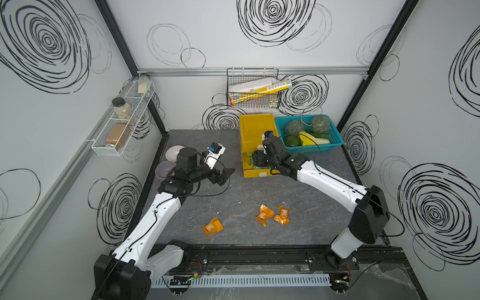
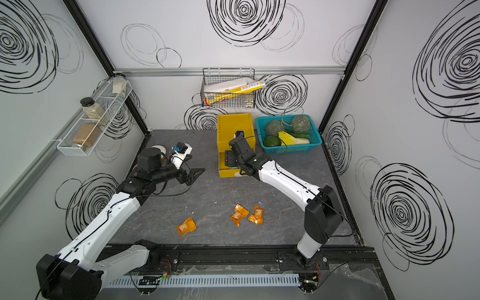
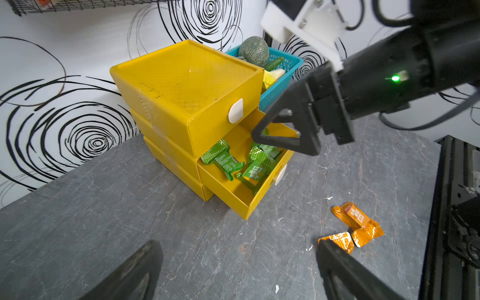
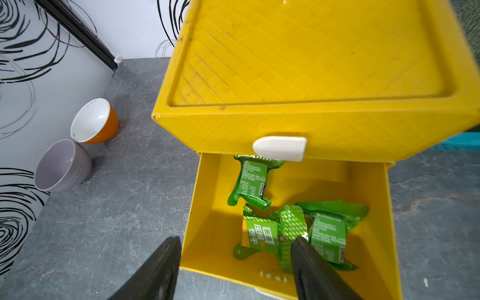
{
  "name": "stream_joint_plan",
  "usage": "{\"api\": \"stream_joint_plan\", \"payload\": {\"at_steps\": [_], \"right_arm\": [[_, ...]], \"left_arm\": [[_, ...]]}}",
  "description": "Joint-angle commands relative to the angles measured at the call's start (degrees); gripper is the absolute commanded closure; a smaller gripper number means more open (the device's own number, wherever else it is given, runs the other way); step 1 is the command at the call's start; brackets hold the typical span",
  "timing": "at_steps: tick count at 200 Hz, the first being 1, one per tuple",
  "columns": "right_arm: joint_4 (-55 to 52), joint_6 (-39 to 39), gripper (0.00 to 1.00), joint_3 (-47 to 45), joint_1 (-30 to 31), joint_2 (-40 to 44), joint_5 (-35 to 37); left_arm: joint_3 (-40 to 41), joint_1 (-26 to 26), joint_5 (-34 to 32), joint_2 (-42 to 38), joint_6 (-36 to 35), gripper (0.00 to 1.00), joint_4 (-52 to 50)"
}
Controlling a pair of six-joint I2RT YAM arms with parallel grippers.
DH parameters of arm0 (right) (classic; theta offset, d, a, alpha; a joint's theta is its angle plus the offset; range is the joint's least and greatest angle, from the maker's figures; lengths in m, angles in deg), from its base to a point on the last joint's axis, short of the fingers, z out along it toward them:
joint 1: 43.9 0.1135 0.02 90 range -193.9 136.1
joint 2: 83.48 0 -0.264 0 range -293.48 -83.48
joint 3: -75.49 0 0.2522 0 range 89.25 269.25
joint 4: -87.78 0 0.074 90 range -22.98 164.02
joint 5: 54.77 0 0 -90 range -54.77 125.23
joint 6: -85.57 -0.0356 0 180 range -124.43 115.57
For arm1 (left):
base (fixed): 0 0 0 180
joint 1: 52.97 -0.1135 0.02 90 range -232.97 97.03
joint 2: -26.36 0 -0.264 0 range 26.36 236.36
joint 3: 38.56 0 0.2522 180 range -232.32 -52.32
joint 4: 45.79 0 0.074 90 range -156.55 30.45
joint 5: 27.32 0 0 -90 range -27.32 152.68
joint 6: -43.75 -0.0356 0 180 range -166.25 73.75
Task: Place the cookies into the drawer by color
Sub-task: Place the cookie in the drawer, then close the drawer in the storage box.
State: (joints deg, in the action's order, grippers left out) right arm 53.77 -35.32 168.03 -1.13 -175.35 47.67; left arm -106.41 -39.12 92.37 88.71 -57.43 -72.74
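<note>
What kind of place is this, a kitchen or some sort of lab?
Probably a robot test cell dressed as a kitchen corner: swirl-printed panel walls, two arms bolted to a front rail, and props such as a jar rack and a teal vegetable basket.

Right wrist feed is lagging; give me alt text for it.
Three green cookie packets lie in the open yellow drawer under the closed top drawer, with the right gripper open above them. An orange bowl and a grey bowl stand beside the cabinet.
</note>
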Motion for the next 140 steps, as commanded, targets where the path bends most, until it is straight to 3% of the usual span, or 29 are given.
{"api": "stream_joint_plan", "payload": {"at_steps": [1,87,113,140], "right_arm": [[1.0,-1.0,0.27,-3.5,-0.1,3.9,0.6],[3.5,-3.9,0.15,-16.0,0.0,15.6,1.3],[3.2,-4.9,0.0,-18.5,0.0,17.5,1.5],[5.3,-6.3,0.0,-22.9,0.0,19.9,2.3]], "left_arm": [[-3.2,1.4,-3.9,1.6,2.0,0.01,1.6],[-15.9,3.2,-4.6,13.2,1.7,0.01,2.6],[-20.9,3.5,-5.9,17.6,1.7,0.01,2.1],[-25.8,3.9,-6.0,23.2,1.7,0.01,1.5]]}}
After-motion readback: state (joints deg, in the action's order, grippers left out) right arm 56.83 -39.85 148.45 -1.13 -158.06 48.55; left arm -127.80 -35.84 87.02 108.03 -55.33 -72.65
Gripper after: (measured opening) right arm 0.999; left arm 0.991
